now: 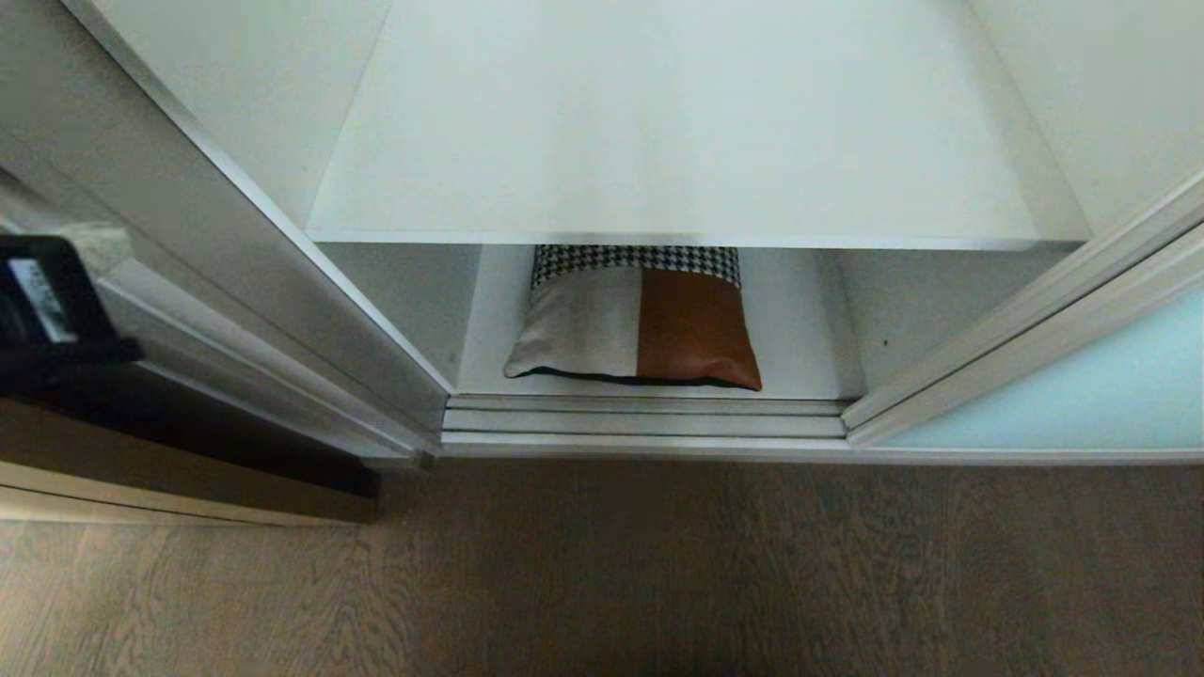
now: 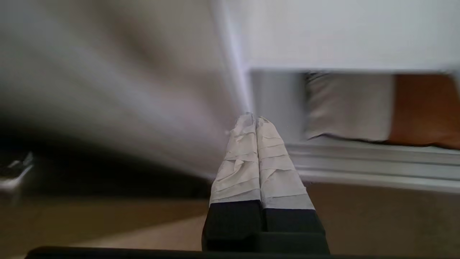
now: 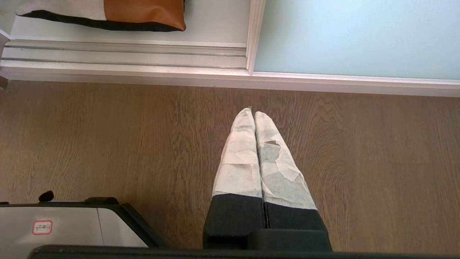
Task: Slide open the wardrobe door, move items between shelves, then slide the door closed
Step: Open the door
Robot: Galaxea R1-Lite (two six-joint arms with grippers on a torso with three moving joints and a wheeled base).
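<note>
The sliding wardrobe door point(image 1: 1082, 385) of pale aqua glass stands pushed to the right, so the wardrobe is open. A patchwork cushion point(image 1: 640, 324) in houndstooth, cream and rust lies on the bottom shelf point(image 1: 800, 320), under a bare white shelf point(image 1: 677, 141). My left gripper point(image 2: 255, 118) is shut and empty, held low in front of the wardrobe's left post, with the cushion point(image 2: 352, 108) off to its side. My right gripper point(image 3: 252, 112) is shut and empty above the floor, short of the door point(image 3: 359, 36) and apart from the cushion point(image 3: 143, 10).
Silver floor tracks point(image 1: 649, 418) run along the wardrobe's threshold. A dark panel point(image 1: 188, 442) leans at the left beside the wardrobe's side wall. My black left gripper with a white label point(image 1: 47, 310) shows at the left edge. My own base point(image 3: 54, 226) sits on the wood-grain floor point(image 1: 658, 564).
</note>
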